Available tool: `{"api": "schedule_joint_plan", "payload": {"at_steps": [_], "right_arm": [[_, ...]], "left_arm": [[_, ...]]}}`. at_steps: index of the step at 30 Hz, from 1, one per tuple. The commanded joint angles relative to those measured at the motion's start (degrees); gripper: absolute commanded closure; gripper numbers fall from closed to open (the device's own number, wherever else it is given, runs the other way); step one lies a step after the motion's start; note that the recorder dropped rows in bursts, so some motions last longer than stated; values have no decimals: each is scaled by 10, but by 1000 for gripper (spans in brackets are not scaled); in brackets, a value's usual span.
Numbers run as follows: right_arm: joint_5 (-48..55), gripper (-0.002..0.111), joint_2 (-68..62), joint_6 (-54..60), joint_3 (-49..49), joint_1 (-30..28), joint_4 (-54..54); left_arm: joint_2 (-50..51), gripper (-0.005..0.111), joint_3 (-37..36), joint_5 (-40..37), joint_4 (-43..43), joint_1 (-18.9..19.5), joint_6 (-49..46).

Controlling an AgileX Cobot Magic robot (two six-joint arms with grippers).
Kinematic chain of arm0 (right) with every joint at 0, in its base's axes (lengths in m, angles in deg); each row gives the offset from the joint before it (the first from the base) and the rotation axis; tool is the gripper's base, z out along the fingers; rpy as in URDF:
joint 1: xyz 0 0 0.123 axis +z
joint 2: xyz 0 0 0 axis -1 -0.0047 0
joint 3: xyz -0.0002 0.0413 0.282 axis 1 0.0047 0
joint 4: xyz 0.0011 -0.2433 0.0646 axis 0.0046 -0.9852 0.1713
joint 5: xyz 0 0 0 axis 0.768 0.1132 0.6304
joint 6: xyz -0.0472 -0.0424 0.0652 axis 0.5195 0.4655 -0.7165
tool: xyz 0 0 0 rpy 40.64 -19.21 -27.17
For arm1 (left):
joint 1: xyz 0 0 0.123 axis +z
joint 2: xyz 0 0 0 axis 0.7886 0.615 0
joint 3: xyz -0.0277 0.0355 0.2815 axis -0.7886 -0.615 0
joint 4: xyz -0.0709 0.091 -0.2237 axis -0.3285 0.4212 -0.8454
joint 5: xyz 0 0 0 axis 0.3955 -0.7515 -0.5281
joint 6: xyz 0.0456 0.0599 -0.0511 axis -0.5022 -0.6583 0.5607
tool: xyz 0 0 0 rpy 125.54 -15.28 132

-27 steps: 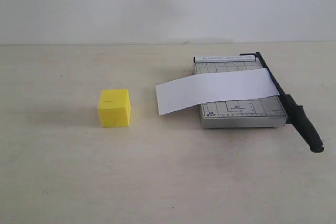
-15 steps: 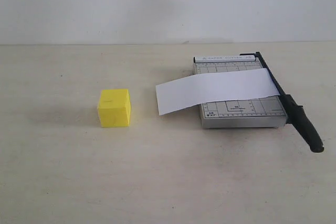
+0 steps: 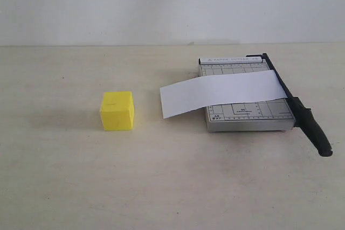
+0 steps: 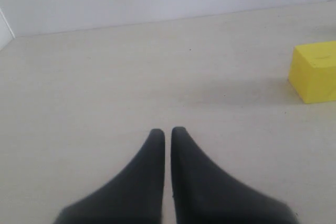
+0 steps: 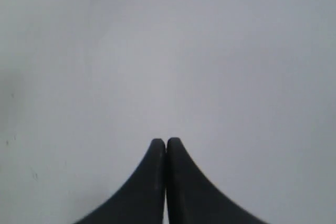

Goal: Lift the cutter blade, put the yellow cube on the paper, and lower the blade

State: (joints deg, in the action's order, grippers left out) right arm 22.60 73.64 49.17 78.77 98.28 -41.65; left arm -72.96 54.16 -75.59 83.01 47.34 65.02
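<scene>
The yellow cube (image 3: pixel 117 110) rests on the table, left of centre. To its right lies the grey cutter board (image 3: pixel 245 112) with the white paper (image 3: pixel 221 92) laid across it, one end hanging off the board's left side. The black cutter blade (image 3: pixel 295 103) lies flat along the board's right edge, its thick handle (image 3: pixel 316 133) sticking out toward the front. Neither arm shows in the exterior view. My left gripper (image 4: pixel 167 131) is shut and empty above bare table, the yellow cube (image 4: pixel 315 71) off to one side. Facing only a plain pale surface, my right gripper (image 5: pixel 166 140) is shut with nothing in it.
A pale wall (image 3: pixel 161 4) runs behind the beige table (image 3: pixel 161 187). Nothing else stands on the table in these views.
</scene>
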Motion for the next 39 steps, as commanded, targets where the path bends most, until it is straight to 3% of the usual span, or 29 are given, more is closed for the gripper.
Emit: {"api": "schedule_joint_plan", "payload": {"at_steps": [1,6,10,13,17,20,21,26,29,33,39], "right_arm": [[-82,108,2,-106,0,0,51],[-66,108,2,-228,0,0,115],[-50,108,2,-251,0,0,111],[120,103,2,-245,-35,0,96],[472,74,-39,-132,-152,0,8],[563,51,-118,-110,-234,0,-49],[582,48,-152,-117,-258,0,-66],[688,49,-352,-109,-360,0,-76],[742,49,-475,-45,-416,0,-44],[751,49,-619,59,-479,0,22],[750,49,-761,77,-522,0,27]], "left_arm": [[-2,102,0,6,-2,2,4],[-2,102,0,6,-2,2,4],[-2,102,0,6,-2,2,4],[-2,102,0,6,-2,2,4],[-2,102,0,6,-2,2,4],[-2,102,0,6,-2,2,4],[-2,102,0,6,-2,2,4],[-2,102,0,6,-2,2,4],[-2,102,0,6,-2,2,4],[-2,102,0,6,-2,2,4],[-2,102,0,6,-2,2,4]]}}
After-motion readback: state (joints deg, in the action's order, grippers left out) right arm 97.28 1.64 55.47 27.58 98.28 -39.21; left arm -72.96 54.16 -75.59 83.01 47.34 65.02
